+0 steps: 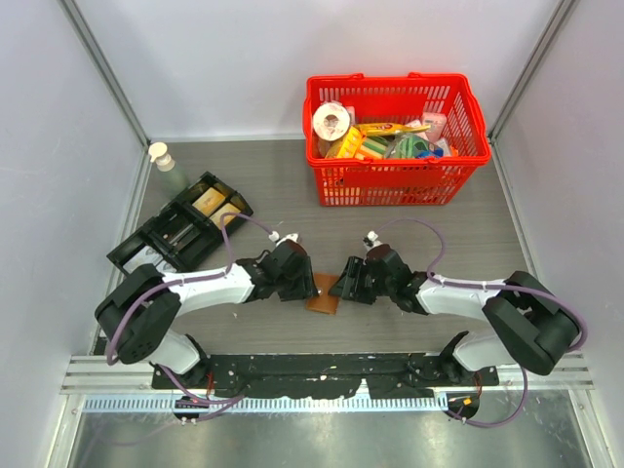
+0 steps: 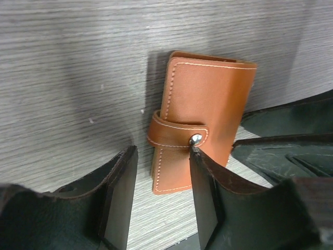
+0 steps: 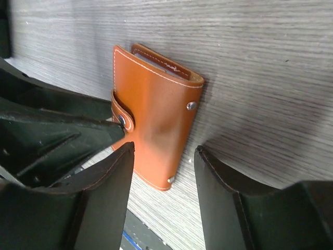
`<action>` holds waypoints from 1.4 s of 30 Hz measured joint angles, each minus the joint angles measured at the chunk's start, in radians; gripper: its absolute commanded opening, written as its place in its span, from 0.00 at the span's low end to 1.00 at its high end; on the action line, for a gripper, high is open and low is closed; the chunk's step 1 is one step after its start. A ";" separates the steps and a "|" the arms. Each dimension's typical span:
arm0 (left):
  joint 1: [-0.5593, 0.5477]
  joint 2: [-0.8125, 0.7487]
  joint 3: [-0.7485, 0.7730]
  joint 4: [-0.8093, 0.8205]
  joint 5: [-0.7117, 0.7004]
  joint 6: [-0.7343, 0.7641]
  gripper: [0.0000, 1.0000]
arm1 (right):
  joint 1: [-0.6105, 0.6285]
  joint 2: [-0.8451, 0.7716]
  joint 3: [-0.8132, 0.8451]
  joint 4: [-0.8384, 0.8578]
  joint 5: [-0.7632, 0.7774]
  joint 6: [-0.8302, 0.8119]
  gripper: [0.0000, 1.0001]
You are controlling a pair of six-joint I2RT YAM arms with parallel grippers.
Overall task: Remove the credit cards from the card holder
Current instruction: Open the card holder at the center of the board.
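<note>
Card holder [image 2: 208, 104] lies closed on the counter [image 2: 78, 78], centre front, right between the two arms. Tab [image 2: 174, 133] is wrapped round the edge and snapped shut on the stud [image 2: 195, 139]; no cards showing yet, so the task is at its opening step.

Left pincer [image 2: 164, 200] is released, jaws apart, gripping nothing. One finger [image 2: 208, 192] has its tip right at the stud, probably to catch under the tab and pop it. Whether it's actually touching is hard to tell from the wrist view.

Right pincer [image 3: 164, 195] is also released and empty, its fingers [image 3: 109, 203] set either side of the holder's near end (reads like a brace, so the holder won't slide when the tab gets pulled). In the right wrist view the holder looks slightly lifted along one long edge, with two leather layers visible at the far end.

Both arms come in low from opposite sides, so one can hold while the other opens.

Further out: black tray [image 1: 146, 249] far left, red basket [image 1: 390, 185] of assorted items at the back, both well apart from the holder.
</note>
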 measured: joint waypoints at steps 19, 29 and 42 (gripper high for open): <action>-0.003 0.015 -0.112 0.214 0.066 -0.135 0.11 | -0.023 0.105 -0.059 0.257 0.005 0.082 0.47; 0.004 0.041 -0.112 0.237 0.073 -0.165 0.10 | 0.053 0.154 0.059 0.135 0.164 0.019 0.30; -0.031 -0.001 -0.051 0.088 -0.023 -0.091 0.40 | 0.132 0.109 0.082 0.054 0.301 0.019 0.01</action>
